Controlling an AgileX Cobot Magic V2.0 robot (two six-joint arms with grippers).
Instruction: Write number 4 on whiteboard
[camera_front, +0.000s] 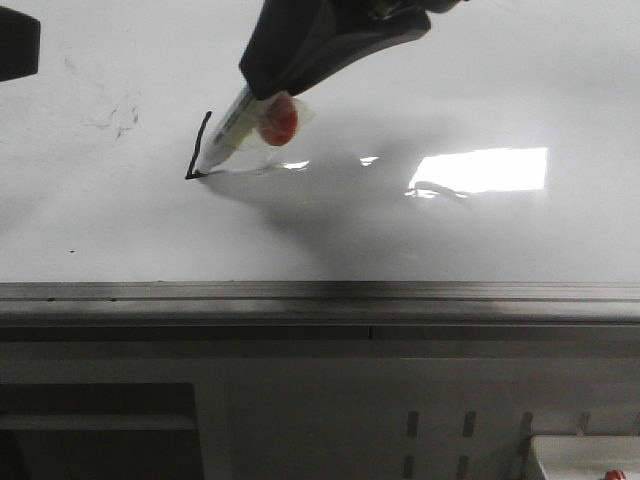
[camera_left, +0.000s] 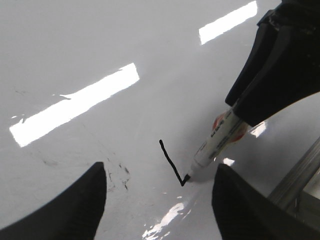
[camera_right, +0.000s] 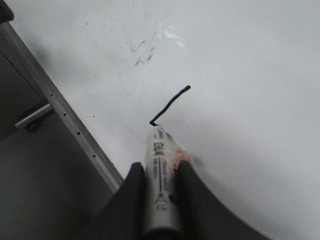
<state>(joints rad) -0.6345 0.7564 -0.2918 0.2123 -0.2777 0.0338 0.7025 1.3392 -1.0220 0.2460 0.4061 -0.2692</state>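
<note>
The whiteboard (camera_front: 420, 230) lies flat and glossy. A black slanted stroke (camera_front: 198, 145) of the number 4 is drawn on it, with a short start of a bar at its lower end; it also shows in the left wrist view (camera_left: 171, 162) and the right wrist view (camera_right: 170, 105). My right gripper (camera_front: 262, 92) is shut on a white marker (camera_front: 225, 135) with a red band, its tip touching the board at the stroke's lower end; the marker also shows in the other views (camera_left: 215, 147) (camera_right: 159, 175). My left gripper (camera_left: 159, 200) is open and empty, hovering above the board near the stroke.
Faint grey smudges (camera_front: 118, 118) mark the board left of the stroke. A bright light reflection (camera_front: 480, 170) lies to the right. The grey metal edge rail (camera_front: 320, 292) runs along the board's near side, with a dark frame below.
</note>
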